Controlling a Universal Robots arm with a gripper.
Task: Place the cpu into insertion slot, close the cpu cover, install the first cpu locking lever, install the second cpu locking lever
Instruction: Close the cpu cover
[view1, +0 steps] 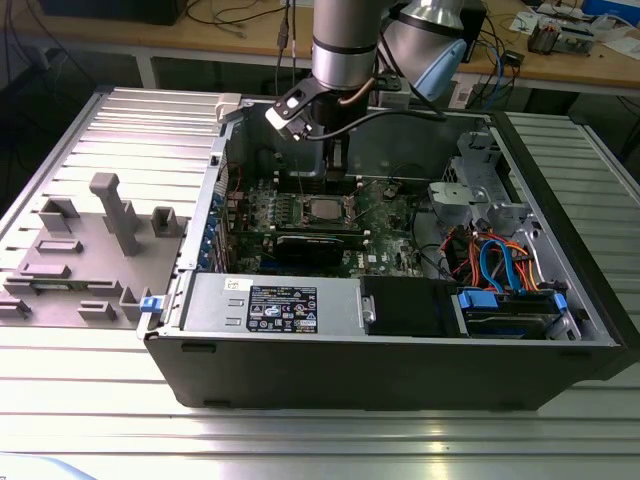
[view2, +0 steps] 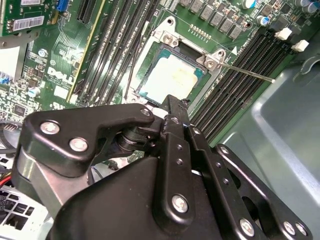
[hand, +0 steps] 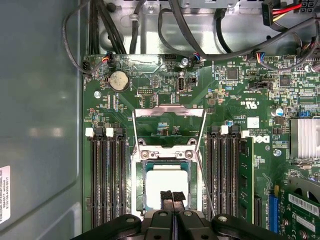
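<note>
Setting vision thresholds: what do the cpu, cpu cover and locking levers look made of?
cpu: metal top, matte pale silver, evenly lit. cpu cover: likely stamped sheet metal, bright silvery, glinting edges. locking levers: thin bare metal rods, probably steel, shiny.

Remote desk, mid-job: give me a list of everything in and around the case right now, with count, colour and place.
cpu: one, silver-grey, seated in the insertion slot.
insertion slot: one, dark, on the motherboard.
cpu cover: one, silvery frame, beyond the slot, not over the cpu.
motherboard: one, green, inside the computer case.
memory slots: two banks, black, either side of the slot.
coin cell: one, silver, on the motherboard.
expansion card: one, black, beside the slot.
drive caddy: one, blue, at the exterior view's right.
computer case: one, dark grey, on the table.
table: one, ribbed silver.
fixture: one, grey, at the exterior view's left of the case.
arm: one, silver-grey, reaching into the case.
gripper: one, black, shut, over the cpu.
</note>
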